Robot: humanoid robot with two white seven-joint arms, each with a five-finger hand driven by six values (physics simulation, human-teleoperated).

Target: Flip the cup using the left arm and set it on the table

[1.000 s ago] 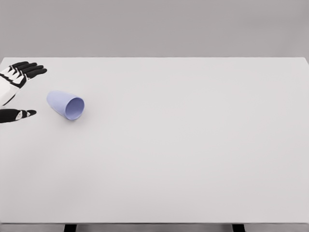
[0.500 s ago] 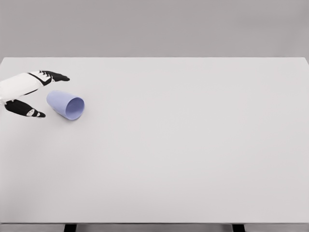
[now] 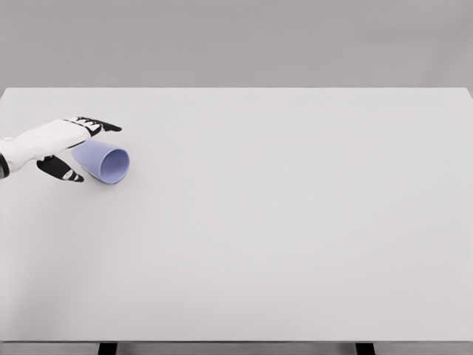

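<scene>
Early stage, nothing flipped yet. Cup (image 3: pixel 103 161) lying on its side at left of frame, on the table (image 3: pixel 295 222), open mouth facing lower right toward the camera, closed base pointing upper left.

Left hand (image 3: pixel 63 144) in from the left edge, sitting over the cup's base end. Fingers (image 3: pixel 100 124) reaching across above the cup, thumb (image 3: pixel 63 170) below and left of it, so straddling the base. Not closed: fingers extended, no wrap around the wall visible. Contact at the base end possibly there, can't confirm from this angle. Calling it pre-grasp, holding nothing.

Right arm not in frame.

Done so far: approach and rough alignment on the cup. Left to do: close on the cup body, lift clear of the surface, rotate to upright with mouth up, set down on the table, let go. Roughly a fifth in, by judgement.

Risk worth noting: round cup on its side, likely to roll away toward lower right if nudged before the grip closes.
</scene>
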